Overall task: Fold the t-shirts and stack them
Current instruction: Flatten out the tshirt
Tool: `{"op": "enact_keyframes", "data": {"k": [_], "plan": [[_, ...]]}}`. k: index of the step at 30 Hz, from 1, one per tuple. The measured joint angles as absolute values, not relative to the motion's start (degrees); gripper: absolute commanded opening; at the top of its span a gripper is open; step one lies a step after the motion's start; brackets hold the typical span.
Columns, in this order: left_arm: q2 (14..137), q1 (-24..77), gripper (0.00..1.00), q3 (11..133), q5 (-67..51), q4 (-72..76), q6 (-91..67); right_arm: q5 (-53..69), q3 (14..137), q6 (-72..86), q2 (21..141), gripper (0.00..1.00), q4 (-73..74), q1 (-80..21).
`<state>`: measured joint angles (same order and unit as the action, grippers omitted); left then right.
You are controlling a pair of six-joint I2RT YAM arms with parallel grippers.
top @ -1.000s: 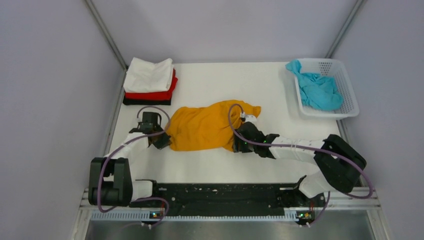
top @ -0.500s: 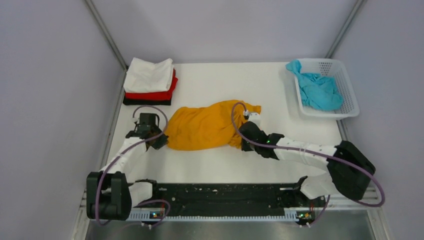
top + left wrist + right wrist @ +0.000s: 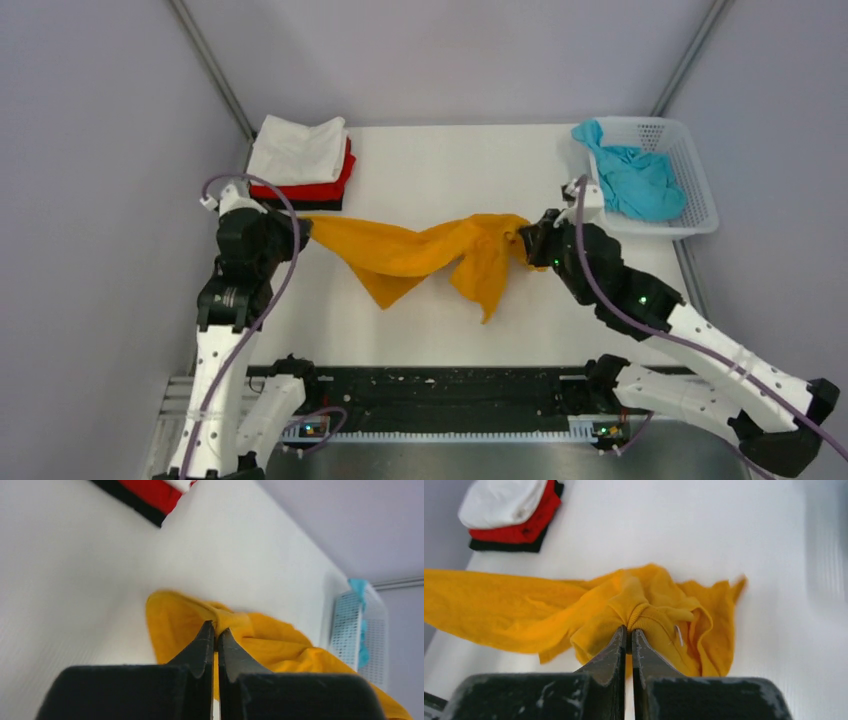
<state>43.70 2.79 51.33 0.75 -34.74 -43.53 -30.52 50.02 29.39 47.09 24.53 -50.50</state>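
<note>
The orange-yellow t-shirt (image 3: 420,252) hangs stretched above the table between both grippers, sagging in the middle with loose folds drooping down. My left gripper (image 3: 298,226) is shut on its left end, seen up close as bunched cloth (image 3: 235,622) at the left gripper's tips (image 3: 216,630). My right gripper (image 3: 530,243) is shut on its right end, pinching a ribbed hem (image 3: 636,611) between the right gripper's tips (image 3: 629,630). A folded stack of white (image 3: 298,148), red (image 3: 318,189) and black (image 3: 275,203) t-shirts lies at the back left. The teal t-shirt (image 3: 632,180) lies crumpled in the basket.
The white perforated basket (image 3: 697,190) stands at the back right corner of the table (image 3: 450,160). Grey walls close in on both sides and the back. The black base rail (image 3: 440,385) runs along the near edge.
Both arms have risen and spread apart, lifting the orange-yellow t-shirt off the table and stretching it out. The right gripper shut on the cloth about half a second ago.
</note>
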Motion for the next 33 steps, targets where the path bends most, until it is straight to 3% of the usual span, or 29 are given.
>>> {"op": "enact_keyframes", "data": {"k": [7, 17, 20, 26, 33], "plan": [[40.01, 2.79, 0.0, 61.89, 5.54, -36.25, -42.24, -35.94, 58.15, 22.81, 40.75, 0.0, 26.0, -50.52], [44.18, 2.79, 0.0, 63.86, 10.17, -36.93, -41.12, -46.24, 62.06, 15.94, 40.95, 0.0, 25.74, -50.37], [51.77, 2.81, 0.0, 66.39, 10.09, -35.53, -40.66, -45.34, 62.57, 13.34, 47.07, 0.0, 21.98, -46.06], [74.96, 2.79, 0.0, 83.68, 9.43, -33.56, -38.89, -28.21, 71.2, 12.43, 66.94, 0.0, 17.58, -26.04], [96.01, 2.5, 0.0, 121.67, 6.92, -38.63, -34.76, -13.87, 105.91, 8.99, 88.29, 0.0, 18.96, -19.88]]}}
